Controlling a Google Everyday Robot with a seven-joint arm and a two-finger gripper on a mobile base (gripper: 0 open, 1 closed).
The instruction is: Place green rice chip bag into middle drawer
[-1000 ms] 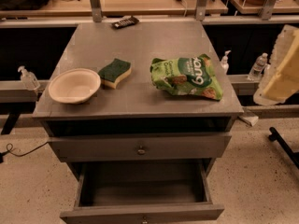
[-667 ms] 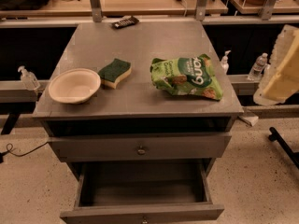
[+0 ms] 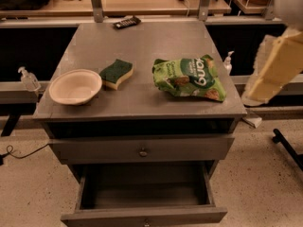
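The green rice chip bag (image 3: 189, 78) lies flat on the right part of the grey cabinet top (image 3: 142, 44), white lettering up. The middle drawer (image 3: 144, 189) is pulled open at the bottom of the view, dark and empty inside, with a small knob on its front (image 3: 146, 222). My gripper (image 3: 258, 89) is at the right edge, at the low end of a cream-coloured arm, to the right of the bag, off the cabinet's side and apart from it.
A beige bowl (image 3: 75, 86) and a green-and-yellow sponge (image 3: 116, 73) sit on the left half of the top. A black wrapped snack bar lies at the back. The upper drawer front (image 3: 142, 149) is closed. Pump bottles (image 3: 29, 79) (image 3: 228, 62) stand on side rails.
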